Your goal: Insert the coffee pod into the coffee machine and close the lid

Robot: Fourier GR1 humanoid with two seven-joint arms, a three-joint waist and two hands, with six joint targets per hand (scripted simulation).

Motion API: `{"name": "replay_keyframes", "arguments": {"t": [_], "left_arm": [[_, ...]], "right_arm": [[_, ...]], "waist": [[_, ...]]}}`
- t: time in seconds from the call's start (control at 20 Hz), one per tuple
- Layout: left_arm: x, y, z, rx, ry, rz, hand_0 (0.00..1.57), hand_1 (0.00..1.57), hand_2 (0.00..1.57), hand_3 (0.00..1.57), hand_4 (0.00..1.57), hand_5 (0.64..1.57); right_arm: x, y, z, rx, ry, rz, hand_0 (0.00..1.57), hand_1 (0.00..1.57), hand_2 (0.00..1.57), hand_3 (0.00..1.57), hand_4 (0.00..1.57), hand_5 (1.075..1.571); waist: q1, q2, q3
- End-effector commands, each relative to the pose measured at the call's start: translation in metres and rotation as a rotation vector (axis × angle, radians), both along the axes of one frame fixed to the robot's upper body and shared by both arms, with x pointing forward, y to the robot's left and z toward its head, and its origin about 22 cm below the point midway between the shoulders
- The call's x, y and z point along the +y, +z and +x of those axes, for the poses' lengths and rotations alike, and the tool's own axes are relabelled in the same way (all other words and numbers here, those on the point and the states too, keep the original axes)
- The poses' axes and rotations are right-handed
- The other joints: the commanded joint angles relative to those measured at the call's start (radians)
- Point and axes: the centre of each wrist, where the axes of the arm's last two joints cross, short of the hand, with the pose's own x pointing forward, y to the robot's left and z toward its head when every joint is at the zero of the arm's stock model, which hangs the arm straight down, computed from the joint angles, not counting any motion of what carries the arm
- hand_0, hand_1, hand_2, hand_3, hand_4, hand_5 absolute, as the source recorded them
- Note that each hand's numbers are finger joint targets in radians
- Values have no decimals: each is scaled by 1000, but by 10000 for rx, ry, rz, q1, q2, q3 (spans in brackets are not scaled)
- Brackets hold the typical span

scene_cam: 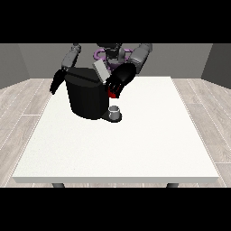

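The black coffee machine (87,97) stands on the far left part of the white table (135,144). Its grey lid (100,70) is tilted up at the top. The hand at the view's right (121,80) hovers over the machine's front top corner, just beside the lid. A red thing at the machine (113,94) shows right under that hand. A small grey thing (115,110) stands on the machine's dark base plate (113,117). The hand at the view's left (56,81) hangs beside the machine's left wall with straight fingers, holding nothing.
The table's near edge (117,179) runs along the bottom of the view. Wooden floor (25,113) surrounds the table. The robot's torso (110,54) stands right behind the machine.
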Motion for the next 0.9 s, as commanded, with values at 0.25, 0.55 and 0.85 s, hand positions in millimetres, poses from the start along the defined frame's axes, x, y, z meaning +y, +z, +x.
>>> {"name": "replay_keyframes", "arguments": {"t": [0.25,0.55,0.85], "left_arm": [[18,-24,4,259,423,40,0,0,525,452,0,1571],[-16,-16,7,817,547,58,0,0,221,146,0,1571],[-49,-142,4,3234,-729,-414,0,0,0,0,0,1571]], "right_arm": [[14,5,-5,494,96,138,0,0,0,0,171,1571],[2,-22,-3,978,59,368,0,0,0,0,0,1571],[-36,-95,-42,2452,-1288,609,0,0,0,0,0,1571]], "waist": [[-78,-426,-20],[393,-1029,-8],[1903,-2947,-8]]}}
